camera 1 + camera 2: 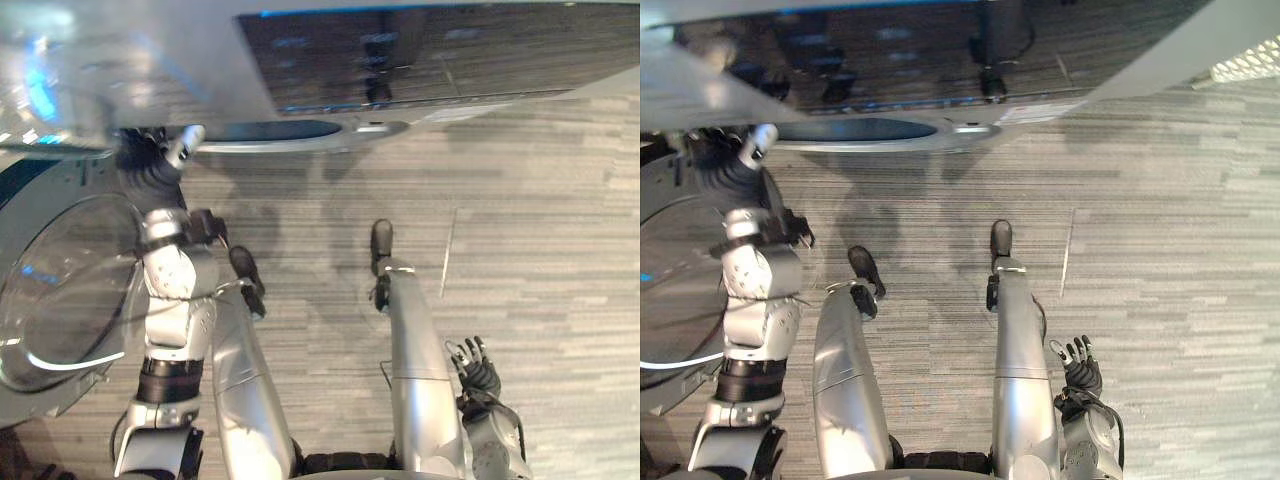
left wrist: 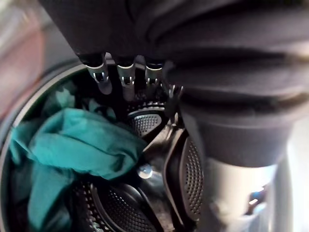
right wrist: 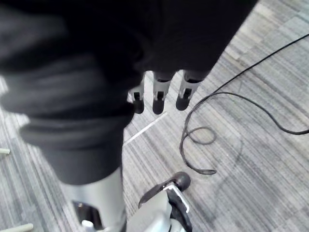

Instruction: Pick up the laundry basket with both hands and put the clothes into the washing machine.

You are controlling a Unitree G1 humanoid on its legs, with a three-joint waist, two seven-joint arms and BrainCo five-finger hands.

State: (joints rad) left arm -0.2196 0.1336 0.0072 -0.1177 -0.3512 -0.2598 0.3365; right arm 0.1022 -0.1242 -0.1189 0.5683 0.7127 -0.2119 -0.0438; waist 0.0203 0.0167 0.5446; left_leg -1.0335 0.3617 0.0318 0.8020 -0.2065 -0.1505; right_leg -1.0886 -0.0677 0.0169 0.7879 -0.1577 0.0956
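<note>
The left hand (image 1: 150,168) is raised at the front of the washing machine (image 1: 420,60), beside its round glass door (image 1: 60,290), which is swung open. In the left wrist view its fingers (image 2: 104,79) hang straight and slack over the mouth of the drum (image 2: 145,198), holding nothing. The right hand (image 1: 476,372) hangs low at the robot's side over the striped floor (image 1: 560,250), its fingers (image 3: 157,99) loose and empty too.

The teal clothes (image 2: 72,145) lie bunched inside the drum, heaped to one side against the perforated wall and reaching up close to the grey rim of the opening. The other side of the drum is bare metal, with a ribbed paddle (image 2: 145,123) showing.

The loading step looks close to done. What it now calls for is tidying:
- The straight fingers should nudge the heap deeper, toward the bare side, so that no fold rests on the rim where the door would catch it.
- The push should be slow and flat, so the fingers do not snag the cloth.
- The hand should then come straight out of the opening, clear of the door's edge.
</note>
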